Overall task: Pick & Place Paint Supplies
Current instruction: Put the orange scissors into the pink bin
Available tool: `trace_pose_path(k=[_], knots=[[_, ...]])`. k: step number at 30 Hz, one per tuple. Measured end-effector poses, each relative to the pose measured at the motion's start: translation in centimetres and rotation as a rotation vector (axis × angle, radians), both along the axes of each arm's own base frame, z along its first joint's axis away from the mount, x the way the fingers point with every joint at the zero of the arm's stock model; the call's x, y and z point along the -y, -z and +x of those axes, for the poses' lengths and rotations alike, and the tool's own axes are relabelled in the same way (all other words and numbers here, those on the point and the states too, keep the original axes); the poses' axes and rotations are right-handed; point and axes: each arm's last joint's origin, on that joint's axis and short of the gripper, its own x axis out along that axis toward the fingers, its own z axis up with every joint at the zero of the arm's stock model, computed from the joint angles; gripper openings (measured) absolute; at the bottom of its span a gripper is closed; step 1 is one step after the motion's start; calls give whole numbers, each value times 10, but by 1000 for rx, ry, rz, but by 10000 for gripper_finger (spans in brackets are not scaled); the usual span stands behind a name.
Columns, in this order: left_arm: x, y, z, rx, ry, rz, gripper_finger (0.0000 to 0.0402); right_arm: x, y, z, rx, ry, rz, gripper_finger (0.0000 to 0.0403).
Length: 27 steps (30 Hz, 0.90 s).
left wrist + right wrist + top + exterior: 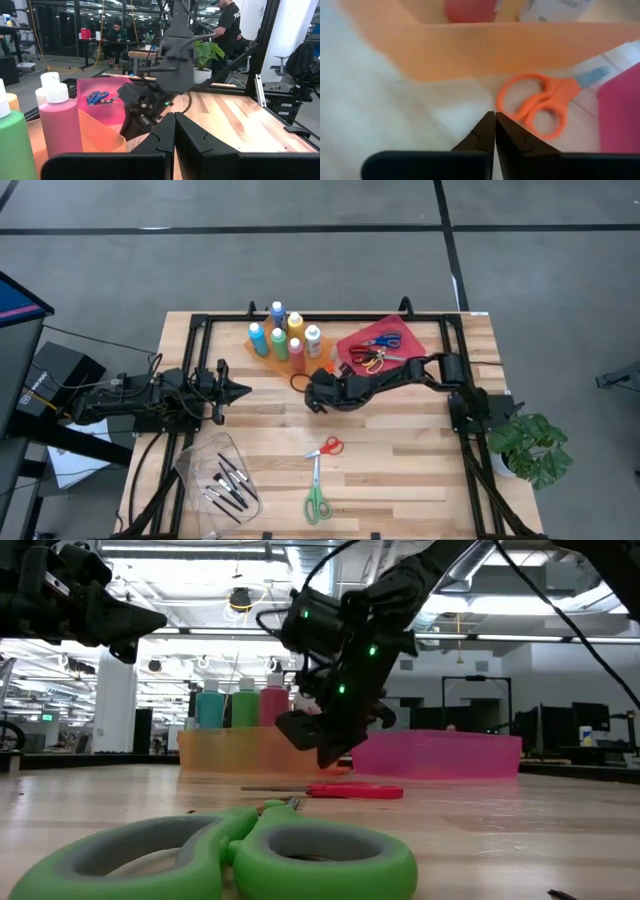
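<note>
The orange-handled scissors point(540, 102) lie flat on the wood between the orange tray point(270, 352) of paint bottles point(283, 335) and the red tray point(385, 330). My right gripper point(495, 115) slants down from the table's right, shut, its tips at the rim of the scissors' outer handle loop point(501, 100). Red-handled scissors point(326, 447) and green-handled scissors point(317, 502) lie nearer the table's front. Thin brushes point(228, 485) rest in a clear tray. My left gripper point(240, 390) waits shut at the left, level above the table. My right gripper's shut tips stand right at the edge of the orange scissors' handle loop point(499, 106), slanting down from the table's right. Whether they touch the loop, or have any of it between them, I cannot tell. The scissors lie flat on the table.
The red tray holds more scissors point(375, 350). The black frame rails point(300, 318) run along the table's far side and both ends. A potted plant point(530, 445) stands off the table's right edge. Bare wood lies between the two arms.
</note>
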Motion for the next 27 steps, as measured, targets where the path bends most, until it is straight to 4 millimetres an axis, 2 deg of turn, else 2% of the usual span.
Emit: trace_pose_path(k=[7, 11, 16, 19, 22, 27], knots=[[0, 0, 0, 0, 0, 0, 1, -23, -25, -6, 15, -49, 5, 2], [0, 0, 0, 0, 0, 0, 1, -40, -49, -13, 33, -93, 8, 1], [0, 0, 0, 0, 0, 0, 1, -55, -78, -21, 20, -232, -40, 4], [0, 0, 0, 0, 0, 0, 1, -49, -91, -26, 1, -283, -30, 29], [0, 0, 0, 0, 0, 0, 1, -35, -98, -29, -44, -345, 8, 73], [0, 0, 0, 0, 0, 0, 1, -8, -91, -36, -229, -608, 105, 140]])
